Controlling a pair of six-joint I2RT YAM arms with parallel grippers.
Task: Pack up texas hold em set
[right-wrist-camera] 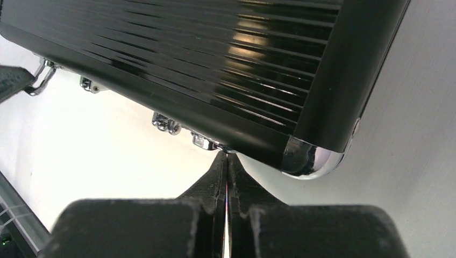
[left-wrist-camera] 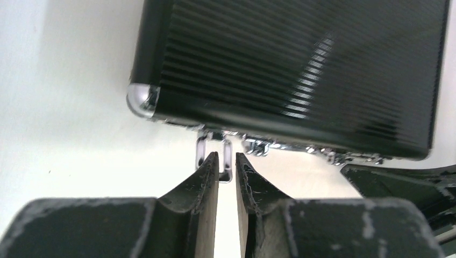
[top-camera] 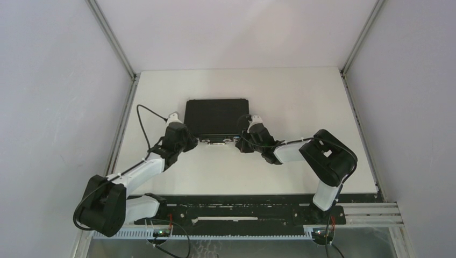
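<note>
Top view: case lies shut and flat on the table, roughly mid-table, long side facing my bases. Both arms reach in to its near edge. My left gripper sits at the near-left end of that edge and my right gripper at the near-right end, w/ the chrome fittings between them. Can't read finger spacing from up here.

Left wrist: ribbed black lid of the case fills the top of the frame, w/ a rounded silver corner at left. My left gripper points at the front edge, fingers nearly together w/ a thin slit between them. The latch, a chrome loop, hangs down off the edge, and one leg of it sits in the slit at the tips. Can't tell if I'm actually pinching it. My right gripper's dark body shows at far right, low, just beside the case.

Right wrist: case runs diagonally across the top, its silver corner at right. My right gripper has its fingers pressed together, only a hairline between, nothing seen in them. The tips touch the underside of the front edge, just beside a small chrome fitting. More chrome bits sit along the edge to the left. At far left the latch hook is next to my left gripper's finger.
</note>
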